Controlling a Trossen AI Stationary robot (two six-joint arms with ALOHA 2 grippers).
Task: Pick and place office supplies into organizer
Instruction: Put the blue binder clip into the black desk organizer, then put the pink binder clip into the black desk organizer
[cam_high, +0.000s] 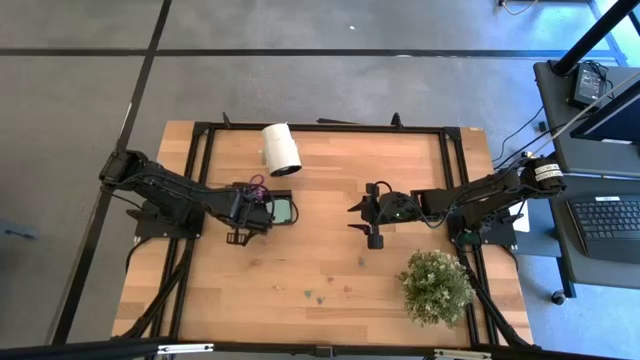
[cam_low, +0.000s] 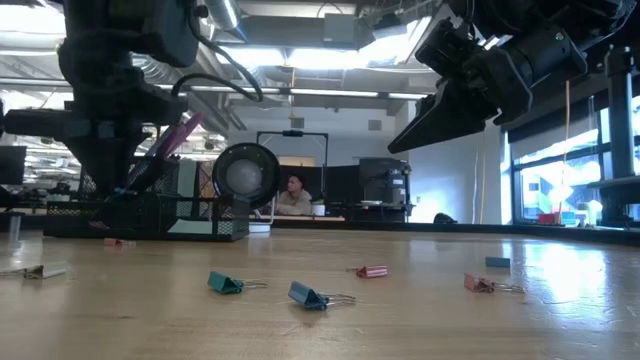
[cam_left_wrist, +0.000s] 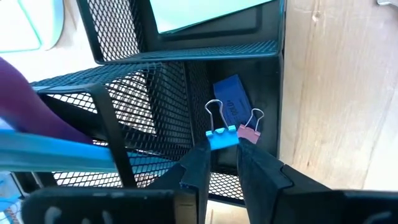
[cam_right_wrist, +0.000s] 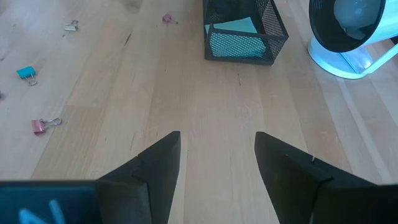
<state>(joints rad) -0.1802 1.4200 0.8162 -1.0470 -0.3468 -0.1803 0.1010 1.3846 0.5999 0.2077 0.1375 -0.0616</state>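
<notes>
The left pincer (cam_left_wrist: 221, 163) hangs over the organizer (cam_left_wrist: 186, 56), fingers slightly apart, blue clip (cam_left_wrist: 222, 134) at their tips. The right pincer (cam_right_wrist: 217, 165) gapes empty. Several clips (cam_low: 225, 284) remain on the worktop (cam_high: 330, 270) beside it.

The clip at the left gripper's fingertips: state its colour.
Bright blue clip with silver wire handles, clearest in the left wrist view.

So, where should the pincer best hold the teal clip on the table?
Grip the teal clip across its wedge body, coming from above. It lies flat on the table; its thin wire handles stretch sideways, so the body is the tallest, firmest part.
</notes>
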